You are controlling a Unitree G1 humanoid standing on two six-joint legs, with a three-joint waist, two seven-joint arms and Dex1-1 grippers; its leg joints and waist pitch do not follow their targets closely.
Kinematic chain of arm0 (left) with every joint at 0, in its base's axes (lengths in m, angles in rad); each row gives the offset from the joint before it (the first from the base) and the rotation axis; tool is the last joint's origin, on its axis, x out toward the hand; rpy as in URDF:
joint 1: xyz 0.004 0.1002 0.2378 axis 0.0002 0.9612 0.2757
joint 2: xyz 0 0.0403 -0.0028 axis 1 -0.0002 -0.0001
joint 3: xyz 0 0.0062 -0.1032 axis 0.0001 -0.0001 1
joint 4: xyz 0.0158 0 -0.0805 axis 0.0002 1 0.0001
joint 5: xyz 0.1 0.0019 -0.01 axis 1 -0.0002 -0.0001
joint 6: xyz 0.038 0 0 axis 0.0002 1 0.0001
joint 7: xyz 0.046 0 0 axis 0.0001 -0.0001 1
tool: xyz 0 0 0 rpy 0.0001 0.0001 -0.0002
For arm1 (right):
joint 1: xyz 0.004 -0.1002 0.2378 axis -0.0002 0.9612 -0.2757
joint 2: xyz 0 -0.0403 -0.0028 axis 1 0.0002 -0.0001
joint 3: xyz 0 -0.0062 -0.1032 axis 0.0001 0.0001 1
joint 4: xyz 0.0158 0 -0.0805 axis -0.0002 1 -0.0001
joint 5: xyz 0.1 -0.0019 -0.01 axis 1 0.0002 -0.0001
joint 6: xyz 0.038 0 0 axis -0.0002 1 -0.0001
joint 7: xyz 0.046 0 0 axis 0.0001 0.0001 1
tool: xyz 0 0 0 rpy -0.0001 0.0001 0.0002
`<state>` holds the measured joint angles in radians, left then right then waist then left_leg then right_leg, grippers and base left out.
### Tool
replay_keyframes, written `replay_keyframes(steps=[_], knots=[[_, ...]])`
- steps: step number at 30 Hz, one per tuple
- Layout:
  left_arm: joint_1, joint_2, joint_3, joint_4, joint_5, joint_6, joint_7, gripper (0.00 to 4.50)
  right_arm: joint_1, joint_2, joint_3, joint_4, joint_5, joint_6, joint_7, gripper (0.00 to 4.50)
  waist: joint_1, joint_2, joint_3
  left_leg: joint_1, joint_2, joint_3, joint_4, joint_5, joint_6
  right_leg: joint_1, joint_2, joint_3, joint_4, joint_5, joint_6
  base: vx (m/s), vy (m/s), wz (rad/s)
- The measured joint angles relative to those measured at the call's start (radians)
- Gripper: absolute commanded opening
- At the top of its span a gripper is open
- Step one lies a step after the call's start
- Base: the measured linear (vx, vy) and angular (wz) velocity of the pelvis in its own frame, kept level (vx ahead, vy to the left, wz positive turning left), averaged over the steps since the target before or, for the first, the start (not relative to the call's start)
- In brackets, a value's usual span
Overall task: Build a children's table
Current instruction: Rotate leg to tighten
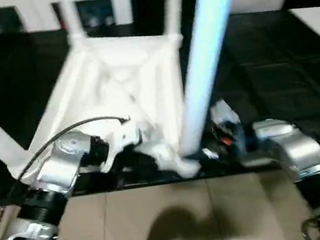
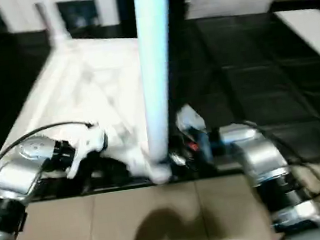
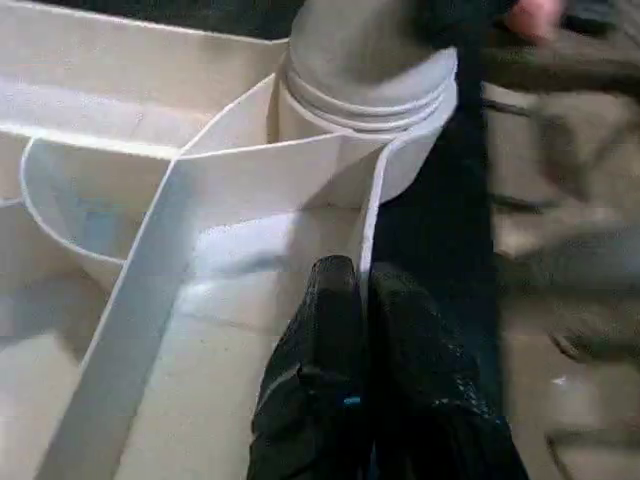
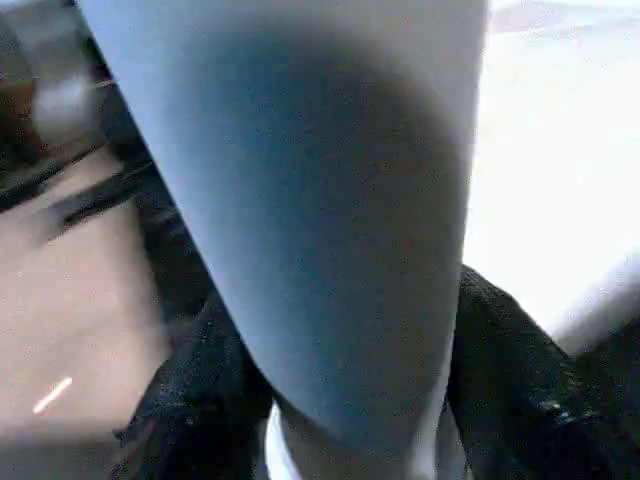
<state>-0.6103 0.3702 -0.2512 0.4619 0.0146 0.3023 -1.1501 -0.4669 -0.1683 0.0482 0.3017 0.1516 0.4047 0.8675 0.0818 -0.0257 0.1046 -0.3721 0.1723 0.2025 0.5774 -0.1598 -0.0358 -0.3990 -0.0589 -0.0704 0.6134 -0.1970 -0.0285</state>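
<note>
Nearest, the robot's two silver forearms reach forward over the tan floor to the near edge of the black mat-covered workbench. The left gripper has its two black fingers pressed together over a thin white rib of the table top, which lies upside down on the workbench, ribbed underside up. The right gripper clasps the near leg low down, one finger on either side, where the leg stands upright in the near corner socket. Farther back, two more legs rise from the far corners.
</note>
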Motion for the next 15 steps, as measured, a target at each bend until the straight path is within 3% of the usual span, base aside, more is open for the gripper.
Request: replay_keyframes(steps=[3, 6, 9, 11, 14, 15], knots=[[-0.033, -0.066, 0.014, 0.038, 0.020, 0.045, 0.116, 0.00, -0.042, 0.081, -0.041, 0.035, -0.038, 0.028, -0.219, 2.05, -0.022, -0.001, 0.000, 0.002, 0.000, -0.004, 0.000, 0.000, 0.000, -0.001, 0.000, -0.003, -0.005, 0.000, 0.000, -0.027, 0.015, -0.14], [-0.080, -0.139, 0.036, 0.100, 0.033, 0.080, 0.247, 0.00, -0.084, 0.177, -0.090, 0.082, -0.071, 0.021, -0.437, 2.05, -0.032, -0.002, 0.000, 0.004, -0.001, -0.004, 0.000, 0.000, 0.000, -0.003, 0.000, -0.002, -0.005, 0.001, -0.001, 0.000, 0.000, 0.00], [-0.108, -0.196, 0.044, 0.136, 0.048, 0.093, 0.343, 0.00, -0.121, 0.218, -0.122, 0.121, -0.089, 0.016, -0.575, 2.05, -0.031, -0.002, -0.001, 0.004, -0.001, -0.004, -0.001, 0.000, 0.000, -0.003, 0.000, -0.001, -0.005, 0.005, -0.003, 0.000, 0.000, 0.00], [-0.116, -0.209, 0.050, 0.147, 0.049, 0.093, 0.356, 0.00, -0.122, 0.224, -0.131, 0.127, -0.097, -0.003, -0.590, 2.61, -0.027, -0.003, -0.001, 0.003, -0.002, -0.003, -0.002, -0.001, 0.000, -0.003, 0.000, 0.000, -0.005, 0.008, -0.004, 0.000, 0.000, 0.00], [-0.120, -0.210, 0.044, 0.147, 0.057, 0.081, 0.356, 0.00, -0.113, 0.233, -0.131, 0.133, -0.102, -0.047, -0.589, 2.81, -0.021, -0.003, -0.001, 0.004, -0.002, -0.003, -0.005, -0.002, -0.002, -0.004, 0.000, -0.001, -0.005, 0.015, -0.008, 0.000, 0.000, 0.00], [-0.120, -0.204, 0.035, 0.144, 0.059, 0.074, 0.351, 0.00, -0.107, 0.233, -0.131, 0.132, -0.101, -0.061, -0.586, 3.11, -0.020, -0.003, -0.001, 0.004, -0.002, -0.003, -0.007, -0.001, -0.003, -0.004, 0.000, -0.001, -0.005, 0.016, -0.008, 0.000, 0.000, 0.00]])
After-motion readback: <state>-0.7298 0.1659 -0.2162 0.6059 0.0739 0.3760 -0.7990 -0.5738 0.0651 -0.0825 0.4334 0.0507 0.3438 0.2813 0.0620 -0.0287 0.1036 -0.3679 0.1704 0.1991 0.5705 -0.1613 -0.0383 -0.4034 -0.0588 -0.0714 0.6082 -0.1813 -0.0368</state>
